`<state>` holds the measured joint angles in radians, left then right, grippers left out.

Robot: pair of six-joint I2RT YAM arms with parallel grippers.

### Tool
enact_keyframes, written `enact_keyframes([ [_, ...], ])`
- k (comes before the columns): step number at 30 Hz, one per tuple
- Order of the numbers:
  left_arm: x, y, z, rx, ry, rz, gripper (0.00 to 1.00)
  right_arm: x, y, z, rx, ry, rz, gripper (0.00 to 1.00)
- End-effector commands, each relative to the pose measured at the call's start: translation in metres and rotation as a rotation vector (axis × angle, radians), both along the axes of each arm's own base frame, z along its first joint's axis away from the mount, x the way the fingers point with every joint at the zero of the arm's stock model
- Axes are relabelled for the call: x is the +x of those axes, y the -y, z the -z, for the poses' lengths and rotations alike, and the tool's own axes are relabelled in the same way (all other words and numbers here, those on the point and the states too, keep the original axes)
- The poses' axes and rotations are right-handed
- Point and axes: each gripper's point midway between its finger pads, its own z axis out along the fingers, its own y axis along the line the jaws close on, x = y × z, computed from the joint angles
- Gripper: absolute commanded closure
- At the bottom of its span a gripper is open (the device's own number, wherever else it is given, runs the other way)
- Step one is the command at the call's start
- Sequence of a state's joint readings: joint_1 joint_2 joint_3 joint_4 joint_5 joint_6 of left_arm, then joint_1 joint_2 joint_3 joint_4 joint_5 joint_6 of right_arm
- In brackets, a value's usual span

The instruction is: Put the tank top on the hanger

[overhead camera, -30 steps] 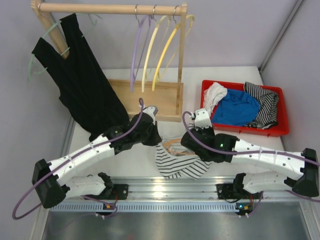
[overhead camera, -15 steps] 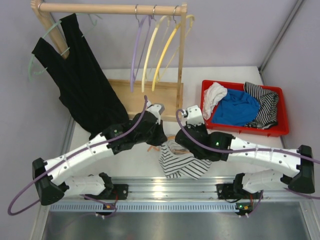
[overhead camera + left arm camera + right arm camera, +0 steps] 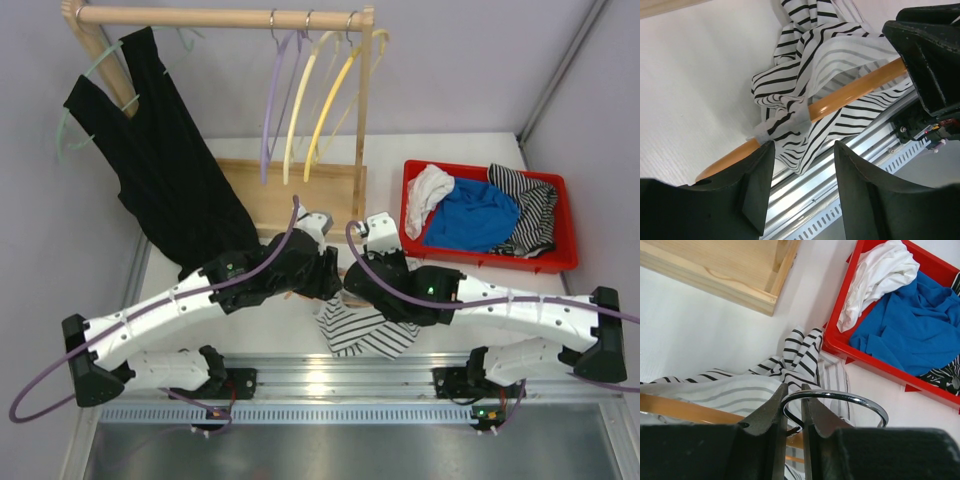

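Observation:
The striped white tank top hangs bunched below both grippers, near the table's front edge. In the left wrist view the tank top is draped over one arm of the orange hanger, and the arm's bare tip sticks out beside my left fingers. My left gripper is open, with nothing between its fingers. My right gripper is shut on the hanger's metal hook, with striped cloth just beyond it. From above, the left gripper and right gripper almost touch.
A wooden rack stands behind, carrying purple and yellow hangers and a black top on a pale green hanger. A red bin of clothes sits at the right. A metal rail runs along the near edge.
My left gripper has gone from shut to open, letting go beside the hanger arm. Both arms have moved closer together, and the tank top has drawn in under them.

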<state>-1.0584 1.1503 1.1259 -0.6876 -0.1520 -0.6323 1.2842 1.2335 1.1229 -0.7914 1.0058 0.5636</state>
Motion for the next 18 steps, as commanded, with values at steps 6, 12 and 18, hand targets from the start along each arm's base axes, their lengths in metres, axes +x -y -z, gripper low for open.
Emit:
enact_keyframes([
  [6,0.003,-0.027,-0.050,-0.059,0.171,-0.001,0.44,-0.002,-0.001,-0.032,0.063,0.052,0.014,1.00],
  [12,-0.003,-0.026,-0.069,-0.083,0.276,0.120,0.43,-0.010,-0.005,-0.053,0.065,0.075,-0.040,1.00],
  [18,-0.004,-0.027,-0.108,-0.141,0.399,0.178,0.40,-0.018,-0.006,-0.099,0.007,0.119,-0.087,1.00],
])
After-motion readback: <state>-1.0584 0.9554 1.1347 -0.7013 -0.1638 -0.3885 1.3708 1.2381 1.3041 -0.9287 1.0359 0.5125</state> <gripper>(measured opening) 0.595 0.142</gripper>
